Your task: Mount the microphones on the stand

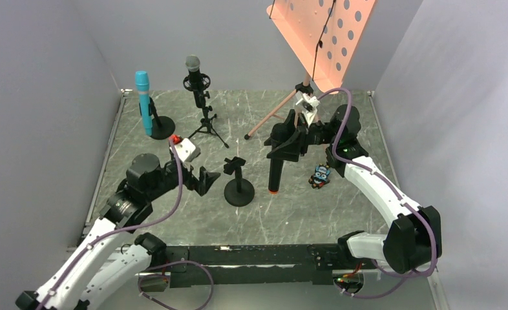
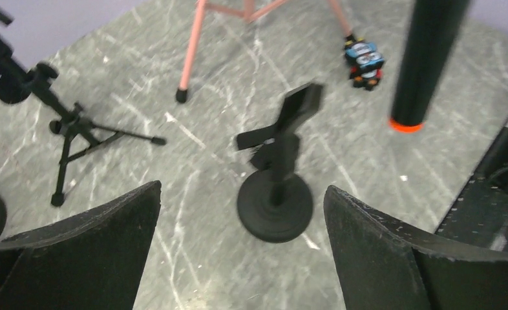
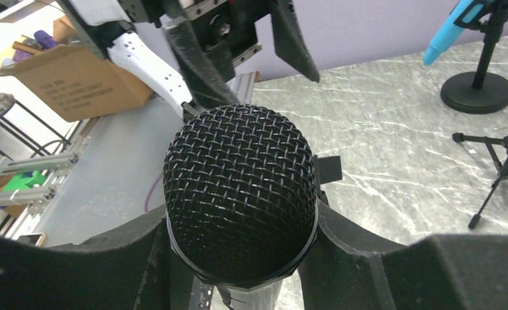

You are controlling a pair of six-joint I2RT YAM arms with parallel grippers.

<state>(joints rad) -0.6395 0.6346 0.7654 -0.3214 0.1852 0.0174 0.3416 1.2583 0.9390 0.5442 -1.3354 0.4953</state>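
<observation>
Last mic: right gripper clamped on black stick microphone with orange-red end, upright just beside empty black round-base clip stand; left gripper wide open, empty; next I'd seat it in the clip.

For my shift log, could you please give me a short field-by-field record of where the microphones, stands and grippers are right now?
teal microphone: sits in the round stand, back left
silver-headed microphone: mounted on the tripod
orange-ended microphone: held upright, orange end down
empty stand: centre of the table, clip vacant
left gripper: open, pointed at the empty stand
right gripper: shut on the orange-ended microphone
toy figure: lying on the table, right of the held microphone
</observation>
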